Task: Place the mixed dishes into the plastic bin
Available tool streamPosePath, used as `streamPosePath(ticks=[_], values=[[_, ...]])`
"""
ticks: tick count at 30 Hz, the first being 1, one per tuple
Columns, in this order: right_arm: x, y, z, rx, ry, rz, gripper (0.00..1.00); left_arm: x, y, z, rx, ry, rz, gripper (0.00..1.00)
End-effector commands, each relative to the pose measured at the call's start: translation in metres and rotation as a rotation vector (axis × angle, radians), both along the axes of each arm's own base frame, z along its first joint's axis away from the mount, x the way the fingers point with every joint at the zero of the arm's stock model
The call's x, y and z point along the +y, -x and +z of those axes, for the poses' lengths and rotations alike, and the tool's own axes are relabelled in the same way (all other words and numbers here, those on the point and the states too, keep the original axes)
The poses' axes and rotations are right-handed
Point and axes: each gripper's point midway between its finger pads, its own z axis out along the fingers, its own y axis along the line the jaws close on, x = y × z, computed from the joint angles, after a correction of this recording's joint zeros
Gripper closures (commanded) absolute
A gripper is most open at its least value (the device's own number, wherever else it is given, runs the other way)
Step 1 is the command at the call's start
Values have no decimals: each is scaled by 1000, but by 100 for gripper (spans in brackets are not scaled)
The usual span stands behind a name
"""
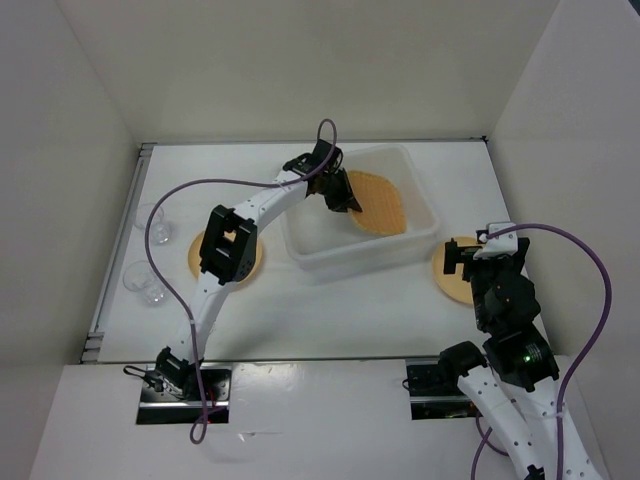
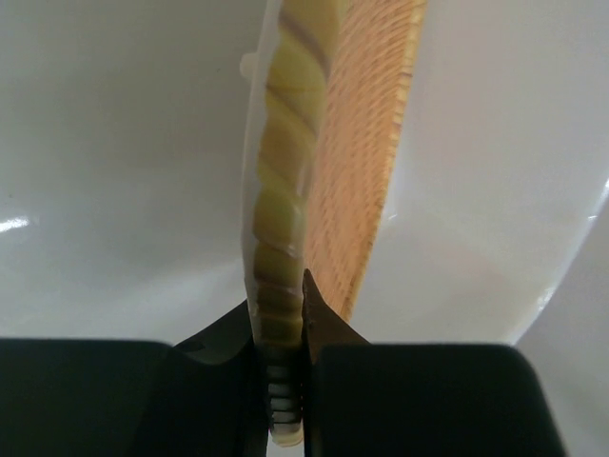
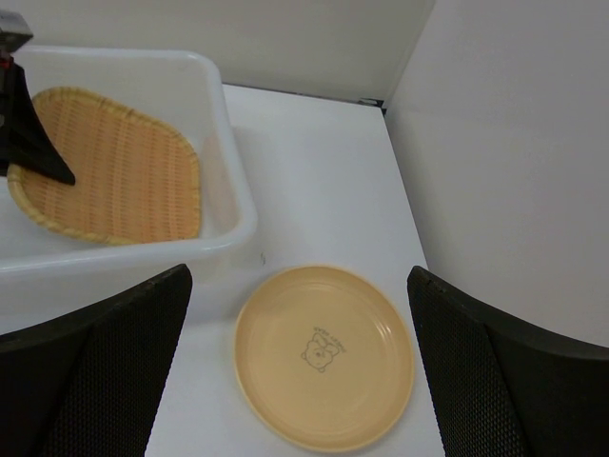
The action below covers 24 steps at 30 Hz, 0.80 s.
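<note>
**White table, walled booth: tray pinched inside the bin, release is the risk**

Top view: on the white table [image 1: 330, 300] the plastic bin [image 1: 300, 252] sits at centre. The left gripper [image 1: 345, 203] reaches into it, holding the woven tray [image 1: 380, 205] over the bin's right half. One yellow plate [image 1: 193, 258] lies left of the bin, partly under the arm. Another plate [image 1: 448, 278] lies just right of it, below the right gripper [image 1: 458, 258]. Two clear cups [image 1: 148, 225] stand well left of the bin.

Left wrist view: the fingers [image 2: 322, 322] are pressed onto the tray's rim, seen edge-on. Let go at this tilt, the tray could lean against the wall and crowd out later dishes.

Right wrist view: the jaws are spread wide above the right plate. It lies flat with a low rim, so the fingers may skid off it or push it against the bin.
</note>
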Motion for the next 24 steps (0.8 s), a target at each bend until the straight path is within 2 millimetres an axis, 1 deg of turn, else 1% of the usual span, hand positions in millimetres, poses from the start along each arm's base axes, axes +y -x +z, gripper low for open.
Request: streamPosePath(ticks=[1, 4, 5, 6, 7, 9, 12, 13, 14, 15, 17, 18, 19, 20, 21, 23, 24], values=[[-3, -1, 11, -57, -25, -22, 2, -11, 0, 29, -47, 71, 12, 100], [-3, -1, 11, -57, -25, -22, 2, -11, 0, 26, -46, 70, 12, 100], [-3, -1, 11, -57, -25, -22, 2, -14, 6, 20, -34, 63, 4, 99], [-3, -1, 11, -57, -25, -22, 2, -14, 6, 16, -30, 60, 4, 97], [-3, -1, 11, -57, -25, -22, 2, -14, 6, 16, -30, 60, 4, 91], [-3, -1, 11, -57, -25, -22, 2, -12, 10, 6, -12, 48, 4, 87], [-3, -1, 11, -57, -25, -22, 2, -7, 10, 6, -18, 33, 20, 53], [-3, -1, 11, -57, -25, -22, 2, -6, 11, 8, -25, 29, 13, 47], [-3, -1, 11, -57, -25, -22, 2, -4, 9, 7, -33, 18, 25, 41], [-3, -1, 11, -57, -25, -22, 2, -2, 10, 10, -41, 6, 25, 29], [-2, -1, 11, -57, -25, -13, 2, 7, 9, 8, -45, -43, 49, 21], [-1, -3, 9, -48, -22, -13, 2, 11, 9, 20, -82, -54, 44, 16], [-1, -3, 9, -48, -22, -13, 2, 18, 6, 25, -101, -88, 67, 13], [-1, -3, 9, -48, -22, -13, 2, 22, 4, 32, -122, -105, 77, 11], [-1, -3, 9, -48, -22, -13, 2, 27, 4, 43, -154, -123, 75, 8], [-1, -3, 9, -48, -22, -13, 2, 36, 0, 60, -206, -152, 90, 8], [-1, -3, 9, -48, -22, -13, 2, 38, 4, 74, -231, -152, 78, 8]])
